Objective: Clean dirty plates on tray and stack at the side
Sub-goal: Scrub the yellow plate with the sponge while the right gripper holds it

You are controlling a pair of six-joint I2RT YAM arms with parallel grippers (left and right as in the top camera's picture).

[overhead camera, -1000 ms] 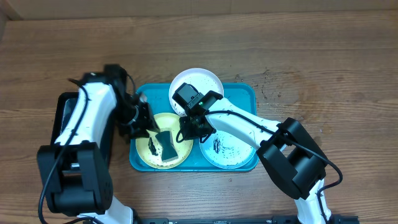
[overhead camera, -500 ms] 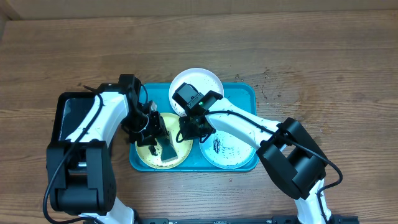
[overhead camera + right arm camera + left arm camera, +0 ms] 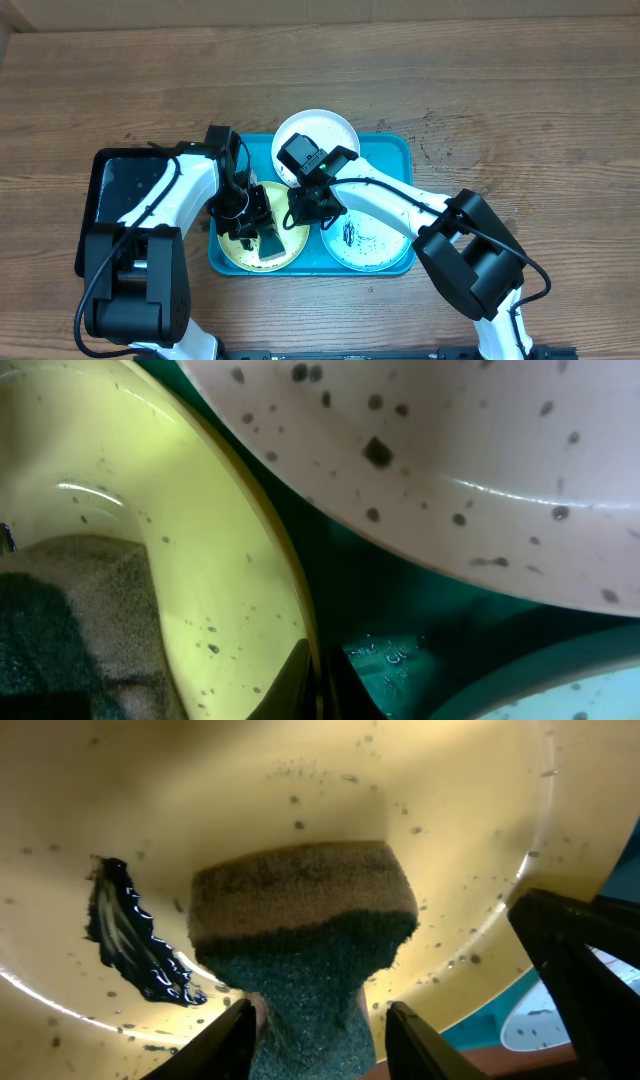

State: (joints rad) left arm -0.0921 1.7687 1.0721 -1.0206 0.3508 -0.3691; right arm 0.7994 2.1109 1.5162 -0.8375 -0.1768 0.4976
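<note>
The turquoise tray (image 3: 392, 150) holds three speckled plates: white-rimmed (image 3: 330, 132) at the back, yellow-green (image 3: 232, 248) front left, pale mint (image 3: 372, 248) front right. A green and tan sponge (image 3: 269, 246) stands in the yellow-green plate. My left gripper (image 3: 253, 218) is open, its fingers (image 3: 318, 1045) on either side of the sponge (image 3: 300, 930), beside a black smear (image 3: 130, 945). My right gripper (image 3: 305, 208) is shut on the yellow-green plate's right rim (image 3: 290, 600), fingertips (image 3: 318, 682) pinching it, under the white plate (image 3: 450, 460).
A glossy black tray (image 3: 103, 175) lies on the wooden table left of the turquoise tray, under my left arm. Black specks dot the wood (image 3: 440, 150) right of the tray. The tray floor (image 3: 400, 630) shows between the plates.
My left arm moved a little over the yellow-green plate and brought its fingers down around the sponge. The right gripper has stayed on the plate rim.
</note>
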